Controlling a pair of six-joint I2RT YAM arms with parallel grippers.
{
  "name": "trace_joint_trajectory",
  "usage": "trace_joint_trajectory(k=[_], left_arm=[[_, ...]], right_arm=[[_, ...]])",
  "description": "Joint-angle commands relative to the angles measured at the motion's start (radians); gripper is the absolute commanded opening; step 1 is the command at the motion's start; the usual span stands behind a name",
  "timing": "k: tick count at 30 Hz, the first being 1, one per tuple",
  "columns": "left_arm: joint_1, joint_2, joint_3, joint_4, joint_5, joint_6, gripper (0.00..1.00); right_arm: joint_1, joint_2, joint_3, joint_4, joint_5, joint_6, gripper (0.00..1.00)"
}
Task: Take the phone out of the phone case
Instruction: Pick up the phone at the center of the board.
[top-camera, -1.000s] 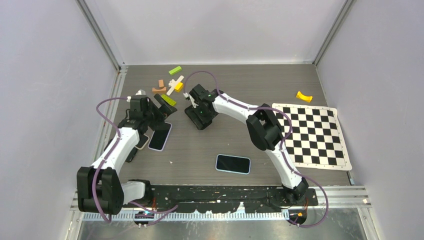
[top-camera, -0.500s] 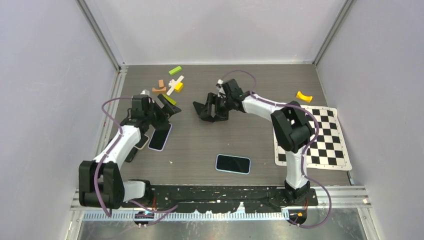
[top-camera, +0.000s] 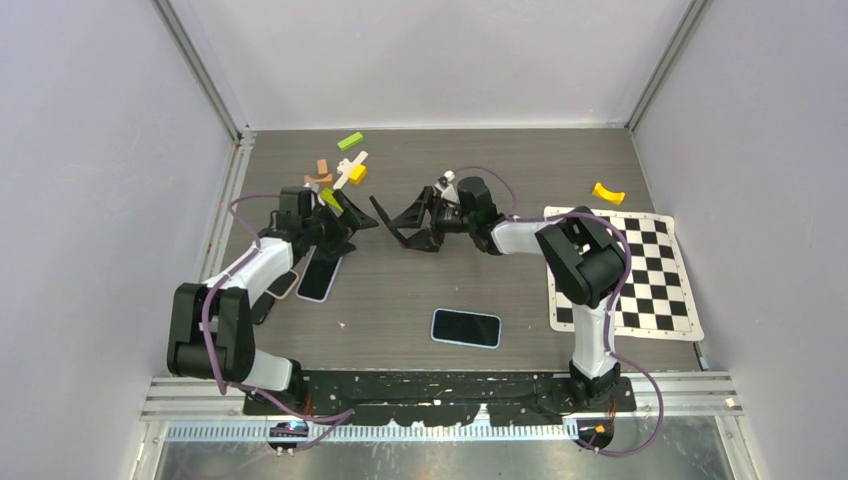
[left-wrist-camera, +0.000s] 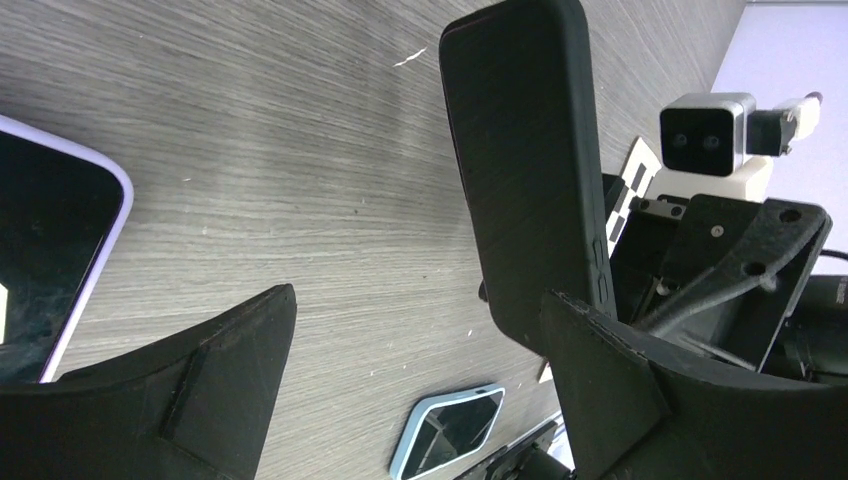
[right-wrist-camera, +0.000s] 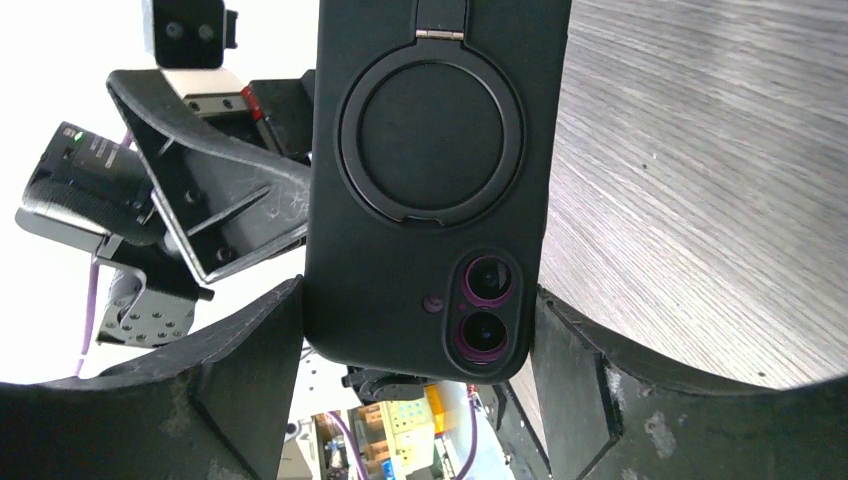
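Right hand (right-wrist-camera: 418, 330) is clenched across the black phone case (right-wrist-camera: 430, 130), held upright over the worktop (top-camera: 520, 160) between the two arms. The phone (right-wrist-camera: 487, 305) sits inside, its lenses showing through the cut-out. Left hand (left-wrist-camera: 418, 300) is released, fingers spread wide, just beside the case's edge. A lilac-rimmed handset (top-camera: 320, 277) lies flat nearby.

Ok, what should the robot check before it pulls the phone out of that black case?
1. Right gripper clamps the matte black phone case with ring stand: ok.
2. Phone inside case, purple camera lenses showing: ok.
3. Left gripper open: ok.
4. Left gripper lined up around the case: not yet.
5. Lilac-rimmed phone and blue-rimmed phone lying flat, out of the way: ok.
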Motion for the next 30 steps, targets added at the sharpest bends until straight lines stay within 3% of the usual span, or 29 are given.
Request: trace_joint_trajectory(k=[1, 11, 20, 22, 28, 30], left_arm=[[-0.002, 0.006, 0.035, 0.096, -0.027, -0.053, 0.96], [-0.001, -0.101, -0.044, 0.166, -0.147, -0.116, 0.95], [-0.002, -0.041, 0.057, -0.042, -0.158, -0.087, 0.86], [-0.002, -0.042, 0.063, -0.061, -0.164, -0.081, 0.8], [-0.002, -0.042, 0.063, -0.063, -0.119, -0.02, 0.47], [-0.002, -0.032, 0.07, -0.076, -0.092, 0.018, 0.42]], right_arm=[[0.019, -0.063, -0.028, 0.145, -0.043, 0.0, 0.27], [0.07, -0.124, -0.04, 0.056, -0.023, -0.107, 0.26], [0.141, -0.163, 0.002, -0.066, 0.011, -0.225, 0.26], [0.154, -0.173, 0.015, -0.106, 0.026, -0.277, 0.26], [0.183, -0.197, 0.082, -0.286, 0.062, -0.422, 0.26], [0.186, -0.212, 0.097, -0.327, 0.068, -0.462, 0.26]])
